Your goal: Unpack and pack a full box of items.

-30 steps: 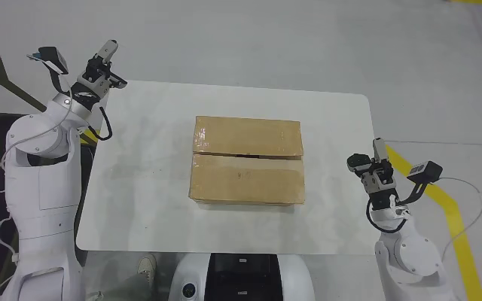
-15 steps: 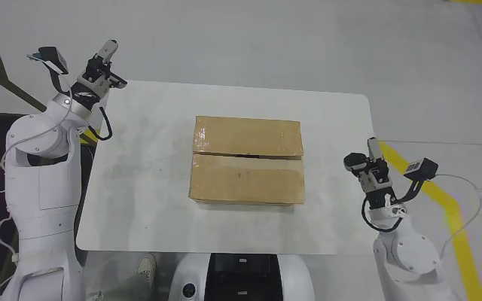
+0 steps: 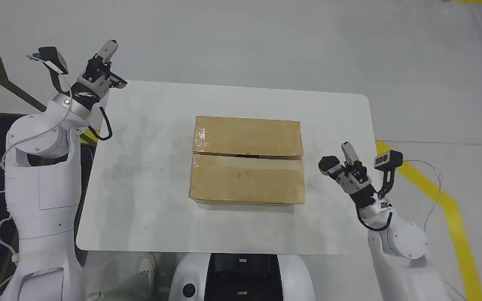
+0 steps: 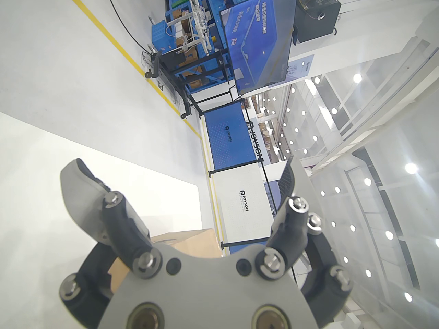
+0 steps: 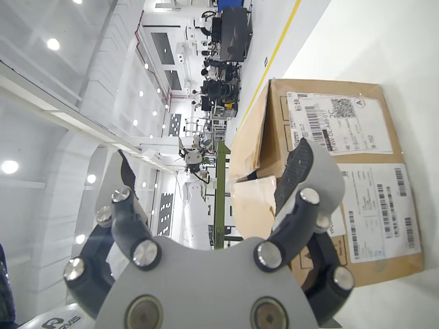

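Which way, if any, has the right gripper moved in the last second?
Yes. The right gripper has shifted from the table edge inward, toward the cardboard box, which stayed put.

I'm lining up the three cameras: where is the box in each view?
Top view: box at the middle of the table.
Left wrist view: one corner, behind the left end effector.
Right wrist view: labelled side, just beyond the right end effector.
Shared landmark: the white table under it.
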